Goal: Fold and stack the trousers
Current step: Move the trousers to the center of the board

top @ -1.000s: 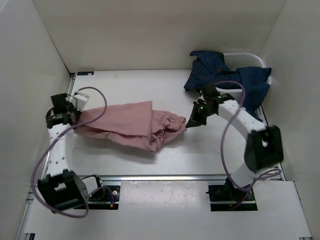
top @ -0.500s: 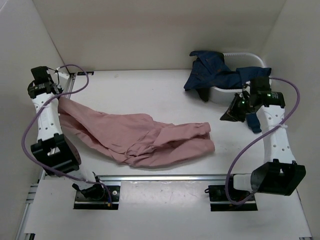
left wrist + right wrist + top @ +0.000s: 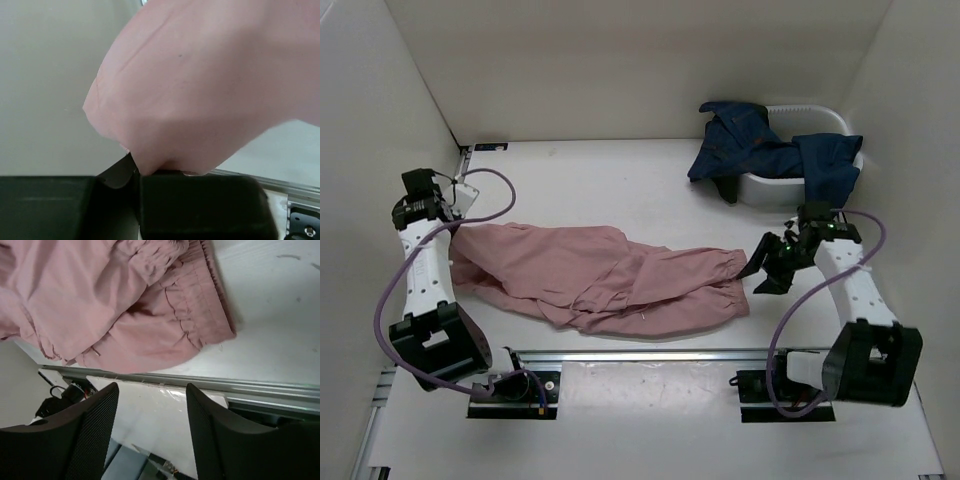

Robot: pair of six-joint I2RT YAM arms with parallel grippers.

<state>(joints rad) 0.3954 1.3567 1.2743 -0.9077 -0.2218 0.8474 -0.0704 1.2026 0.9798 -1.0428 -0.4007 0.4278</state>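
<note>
The pink trousers [image 3: 610,280] lie wrinkled and stretched out across the table, their gathered waist [image 3: 200,315] at the right end. My left gripper [image 3: 455,232] is shut on the left end of the pink cloth [image 3: 200,85], which bulges out above the closed jaws. My right gripper [image 3: 767,268] stands open just right of the waist, nothing between its fingers [image 3: 95,430]. The dark blue jeans [image 3: 770,155] hang over a white tub at the back right.
The white tub [image 3: 820,115] sits in the back right corner under the jeans. Metal rails [image 3: 650,355] run along the table's near edge. White walls close in the left, back and right sides.
My right gripper let go of the waist and opened, dropping down beside it. The left arm lowered with the cloth, and the pink trousers now lie flatter and longer.
</note>
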